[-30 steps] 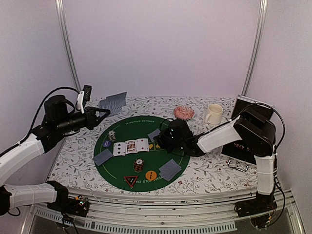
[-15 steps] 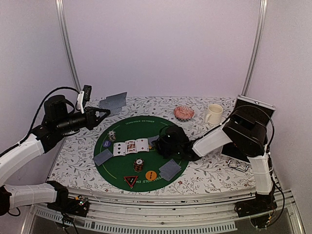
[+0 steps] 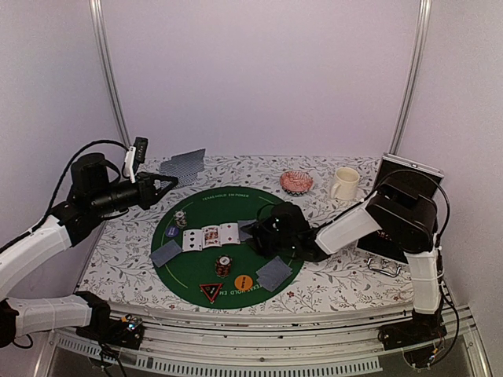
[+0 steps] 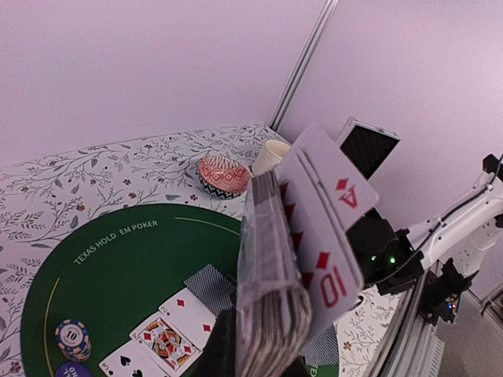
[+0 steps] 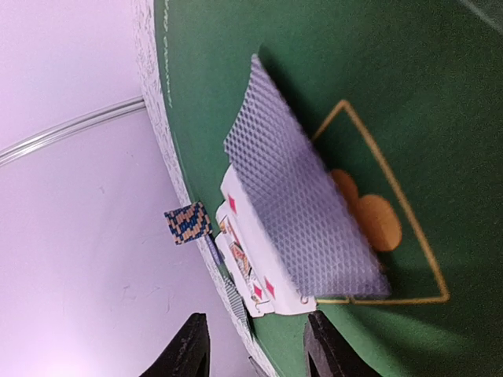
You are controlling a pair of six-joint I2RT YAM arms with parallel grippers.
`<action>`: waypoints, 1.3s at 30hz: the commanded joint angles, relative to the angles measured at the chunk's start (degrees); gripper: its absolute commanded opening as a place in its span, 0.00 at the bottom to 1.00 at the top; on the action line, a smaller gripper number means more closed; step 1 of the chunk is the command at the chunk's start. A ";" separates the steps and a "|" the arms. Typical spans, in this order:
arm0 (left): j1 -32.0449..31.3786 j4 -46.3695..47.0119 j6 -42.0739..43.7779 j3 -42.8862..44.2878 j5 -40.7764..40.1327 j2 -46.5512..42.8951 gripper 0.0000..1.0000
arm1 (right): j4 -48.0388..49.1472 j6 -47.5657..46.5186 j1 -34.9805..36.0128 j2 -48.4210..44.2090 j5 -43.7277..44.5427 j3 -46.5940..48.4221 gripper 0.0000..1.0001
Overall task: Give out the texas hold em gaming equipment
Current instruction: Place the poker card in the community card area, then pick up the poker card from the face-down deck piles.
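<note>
A round green poker mat (image 3: 196, 271) carries a row of face-up cards (image 3: 210, 236), face-down grey-blue cards (image 3: 166, 253) (image 3: 273, 273), two chip stacks (image 3: 181, 218) (image 3: 224, 265), an orange button (image 3: 243, 281), a blue button (image 3: 173, 232) and a black-and-red triangular marker (image 3: 211, 291). My left gripper (image 3: 161, 182) is held high at the back left, shut on the fanned deck (image 4: 275, 298). My right gripper (image 3: 263, 232) is low over the mat, open and empty (image 5: 255, 353). A face-down card (image 5: 306, 212) lies just ahead of it against the face-up row.
A pink-patterned bowl (image 3: 296, 182) and a cream mug (image 3: 344, 183) stand behind the mat at the right. A black case (image 3: 393, 236) sits at the right edge behind my right arm. The floral cloth (image 3: 118, 251) surrounds the mat.
My right gripper has shifted slightly down. The left arm and deck have not moved.
</note>
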 commanded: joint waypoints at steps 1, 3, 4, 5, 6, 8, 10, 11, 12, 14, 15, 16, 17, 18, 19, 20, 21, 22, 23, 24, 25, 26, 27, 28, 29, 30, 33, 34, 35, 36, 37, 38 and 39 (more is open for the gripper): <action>0.75 1.60 -0.17 -0.30 0.86 -0.34 0.00 | 1.66 -2.02 0.57 -3.80 -3.40 -0.29 0.43; 0.73 1.52 -0.17 -0.30 0.79 -0.31 0.00 | 1.58 -2.77 0.51 -4.64 -4.62 -0.59 0.44; 0.75 1.51 -0.17 -0.30 0.76 -0.32 0.00 | 1.58 -3.16 0.56 -5.21 -5.41 -1.04 0.45; 0.78 1.51 -0.17 -0.30 0.81 -0.33 0.00 | 1.58 -3.43 0.55 -5.83 -6.56 -1.70 0.47; 0.76 1.51 -0.17 -0.29 0.88 -0.28 0.00 | 1.51 -3.75 0.50 -6.63 -7.53 -2.50 0.48; 0.75 1.58 -0.17 -0.30 1.05 -0.19 0.00 | 1.26 -4.91 0.53 -8.66 -8.99 -4.66 0.49; 0.69 1.60 -0.17 -0.26 1.28 -0.15 0.00 | 0.64 -6.83 0.57 -10.80 -9.60 -6.35 0.49; 0.79 1.67 -0.22 -0.30 1.33 -0.03 0.00 | -0.19 -9.33 0.51 -12.05 -9.51 -6.50 0.49; 0.81 1.69 -0.20 -0.28 1.47 0.05 0.00 | -1.70 -11.89 0.40 -13.30 -9.15 -6.45 0.49; 0.84 1.84 -0.18 -0.30 2.06 0.29 0.00 | -5.07 -19.09 0.13 -17.10 -7.04 -5.56 0.49; 0.86 1.94 -0.08 -0.29 2.70 0.41 0.00 | -6.98 -22.93 0.11 -18.86 -5.24 -4.61 0.49; 0.85 2.07 0.01 -0.30 3.16 0.57 0.00 | -9.01 -29.13 0.13 -20.97 -3.72 -3.12 0.49; 0.84 2.44 0.00 -0.38 3.92 0.66 0.00 | -10.55 -39.19 0.21 -23.12 -2.65 -1.75 0.49; 0.84 2.79 0.07 -0.39 4.82 0.69 0.00 | -11.82 -45.97 0.22 -25.36 -2.24 -0.29 0.49; 0.84 3.25 0.12 -0.46 5.89 0.79 0.00 | -13.71 -55.30 0.41 -27.77 -1.77 1.06 0.49; 0.82 3.80 -0.02 -0.54 7.23 0.88 0.00 | -15.88 -62.33 0.58 -29.82 -1.55 2.21 0.49; 0.83 4.50 -0.27 -0.68 8.57 1.05 0.00 | -18.22 -72.05 0.58 -31.60 -2.05 3.51 0.49; 0.84 5.22 -0.44 -0.84 10.21 1.30 0.00 | -20.72 -77.08 0.61 -33.12 -2.93 4.73 0.49; 0.77 6.08 -0.90 -0.95 11.97 1.49 0.00 | -23.57 -83.14 0.64 -34.15 -4.75 5.64 0.49; 0.73 6.87 -1.29 -1.06 13.78 1.67 0.00 | -27.34 -87.35 0.69 -34.71 -6.85 8.92 0.49; 0.65 7.81 -1.70 -1.20 15.51 1.85 0.00 | -31.13 -93.18 0.97 -34.91 -9.10 11.40 0.48; 0.54 8.72 -2.07 -1.37 17.06 1.98 0.00 | -34.68 -97.50 1.34 -34.85 -10.13 13.94 0.47; 0.27 9.59 -2.44 -1.54 18.57 2.02 0.00 | -37.42 -100.30 1.82 -34.73 -10.28 16.41 0.47; 0.05 10.53 -2.72 -1.73 19.79 2.01 0.00 | -38.95 -104.25 2.31 -34.82 -9.93 17.35 0.47; -0.26 11.30 -2.90 -1.91 21.10 2.06 0.00 | -39.26 -107.05 2.86 -35.11 -9.48 17.50 0.47; -0.60 11.99 -2.98 -2.03 22.16 1.96 0.00 | -38.74 -109.15 3.50 -35.51 -9.40 17.38 0.47; -1.93 12.93 -2.57 -2.15 24.14 1.78 0.00 | -35.88 -117.07 5.61 -36.00 -9.17 16.88 0.50; -2.36 12.83 -2.22 -2.15 24.35 1.85 0.00 | -34.79 -119.59 6.28 -35.75 -8.97 16.99 0.51; -2.73 12.66 -1.81 -2.03 24.51 1.83 0.00 | -34.00 -120.79 6.83 -35.35 -9.08 17.27 0.52; -3.14 12.29 -1.25 -1.86 24.61 1.87 0.00 | -33.55 -122.04 7.20 -34.77 -9.24 17.87 0.53; -3.57 11.86 -0.74 -1.73 24.61 1.84 0.00 | -33.59 -122.78 7.45 -33.97 -9.34 18.85 0.53; -3.82 11.36 -0.26 -1.57 24.51 1.83 0.00 | -33.89 -123.77 7.78 -33.13 -9.46 19.79 0.53; -4.16 10.85 0.29 -1.42 24.30 1.86 0.00 | -34.21 -124.52 7.97 -32.28 -9.33 20.86 0.51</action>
